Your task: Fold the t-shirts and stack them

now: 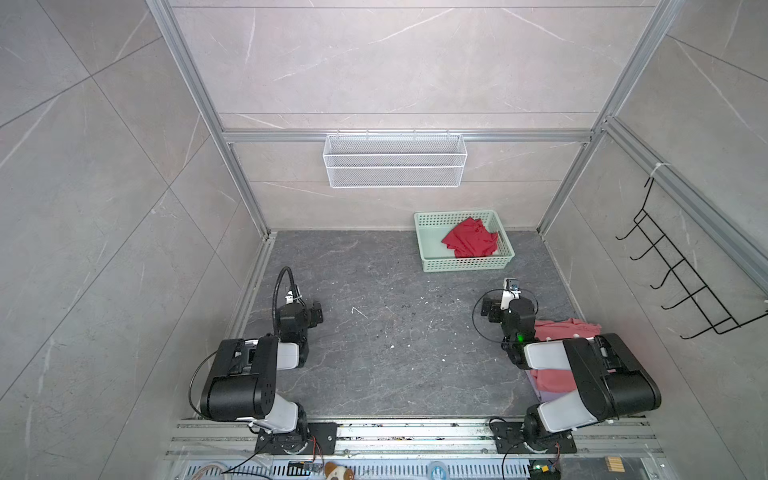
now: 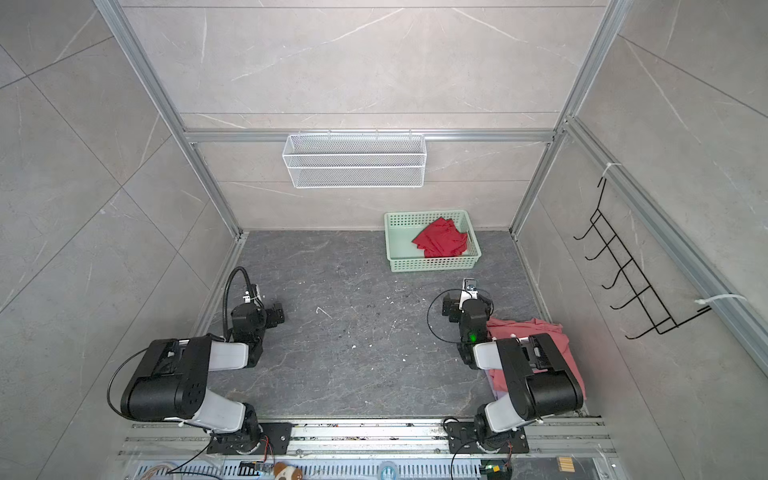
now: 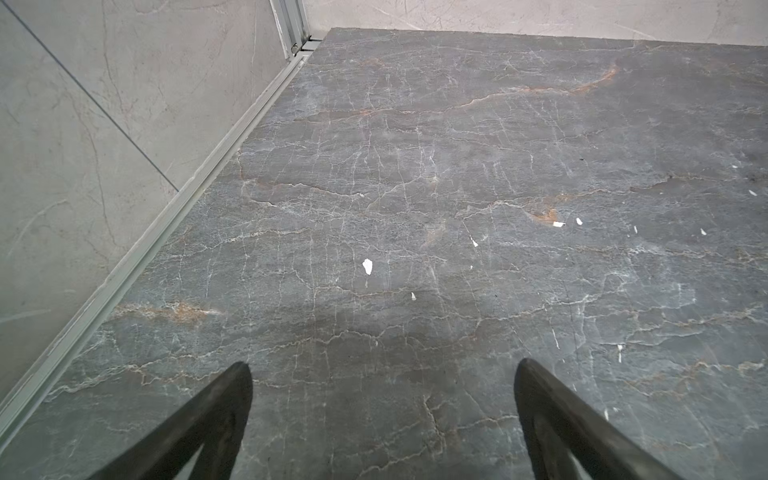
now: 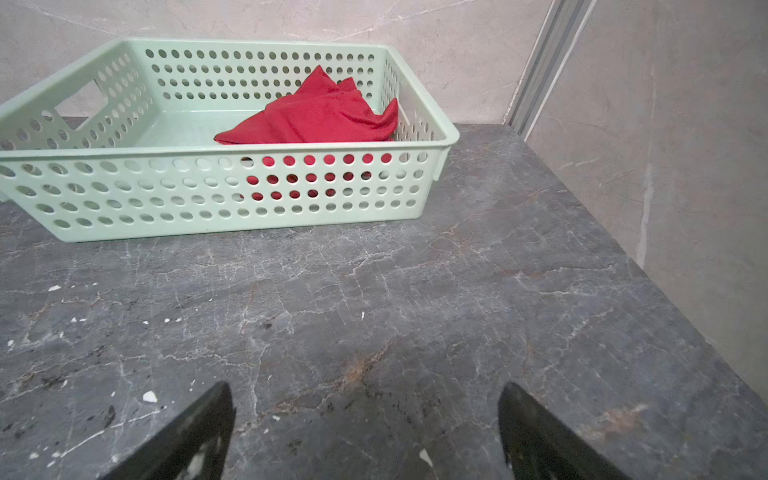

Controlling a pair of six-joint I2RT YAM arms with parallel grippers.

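Note:
A crumpled bright red t-shirt [image 1: 471, 243] [image 2: 441, 242] [image 4: 316, 114] lies in the right half of the mint-green basket [image 1: 465, 264] [image 4: 208, 149] at the back right of the table. A salmon-pink t-shirt [image 1: 555, 332] [image 2: 521, 330] lies flat at the near right, mostly hidden under my right arm. A lavender edge [image 1: 540, 392] peeks out beneath it. My left gripper [image 1: 318, 312] [image 3: 383, 365] hovers open over bare table at the left. My right gripper [image 1: 490, 309] [image 4: 366, 385] is open over bare table, short of the basket. Neither holds anything.
Grey panel walls close in the dark marble table [image 1: 374, 332] on three sides. A white wire-mesh basket [image 1: 395, 160] hangs on the back wall. On the right wall hangs a black wire hook rack [image 1: 681, 282]. Aluminium rails [image 1: 415, 432] carry both arm bases along the front edge.

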